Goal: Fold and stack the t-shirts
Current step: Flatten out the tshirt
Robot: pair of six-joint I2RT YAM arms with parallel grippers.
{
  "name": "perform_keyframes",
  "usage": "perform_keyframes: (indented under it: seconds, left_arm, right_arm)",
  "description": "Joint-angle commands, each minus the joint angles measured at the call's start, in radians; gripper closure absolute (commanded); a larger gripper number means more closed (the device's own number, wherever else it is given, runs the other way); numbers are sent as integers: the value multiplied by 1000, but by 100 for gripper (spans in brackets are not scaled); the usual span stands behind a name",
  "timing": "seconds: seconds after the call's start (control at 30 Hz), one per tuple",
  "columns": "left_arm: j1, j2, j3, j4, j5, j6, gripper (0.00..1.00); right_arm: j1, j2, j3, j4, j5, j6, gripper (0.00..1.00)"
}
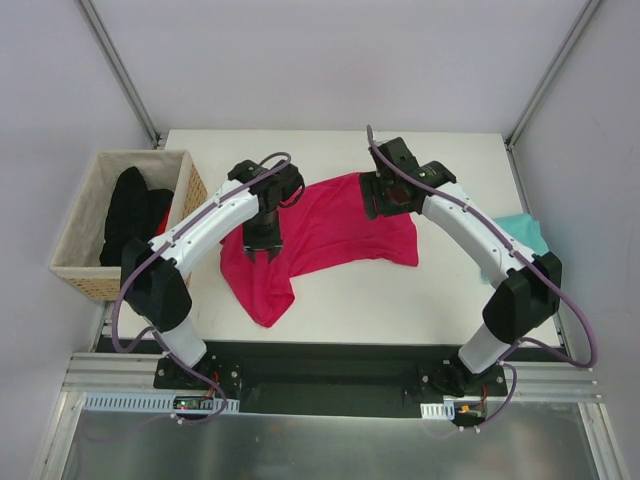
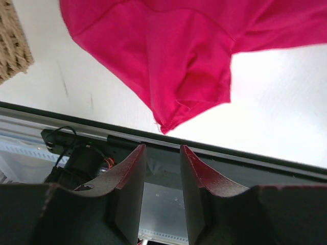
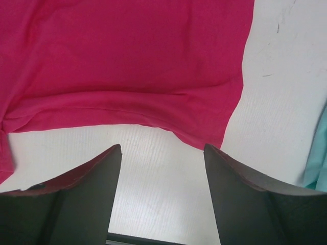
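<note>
A crimson-pink t-shirt (image 1: 330,235) lies spread and rumpled in the middle of the white table, one end hanging toward the front edge. My left gripper (image 1: 262,250) hovers over its left part, open, nothing between the fingers; the left wrist view shows the shirt (image 2: 168,56) beyond the gripper (image 2: 162,150). My right gripper (image 1: 392,203) hangs over the shirt's upper right part, open and empty. The right wrist view shows the shirt's hem (image 3: 127,61) just past the gripper (image 3: 162,148). A teal t-shirt (image 1: 525,232) lies at the table's right edge, partly behind the right arm, its edge (image 3: 319,158) showing.
A wicker basket (image 1: 75,268) stands left of the table with dark clothes (image 1: 130,215) inside; its corner (image 2: 13,46) shows in the left wrist view. White walls close in the table on three sides. A black rail (image 1: 330,355) runs along the near edge.
</note>
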Motion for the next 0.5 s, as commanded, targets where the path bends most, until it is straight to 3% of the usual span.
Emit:
perform_keyframes:
  seconds: [0.0,0.2,0.47]
  left_arm:
    - [55,27,4,-28,-59,37,69]
    - [225,73,-42,123,-35,104,70]
    - [344,260,119,172,5,207,66]
  right_arm:
    - [-9,-49,25,-28,81,-20,35]
    - [-42,-109,-3,-13,143,-9,41]
    - [-56,-89,14,-27,124,8,41]
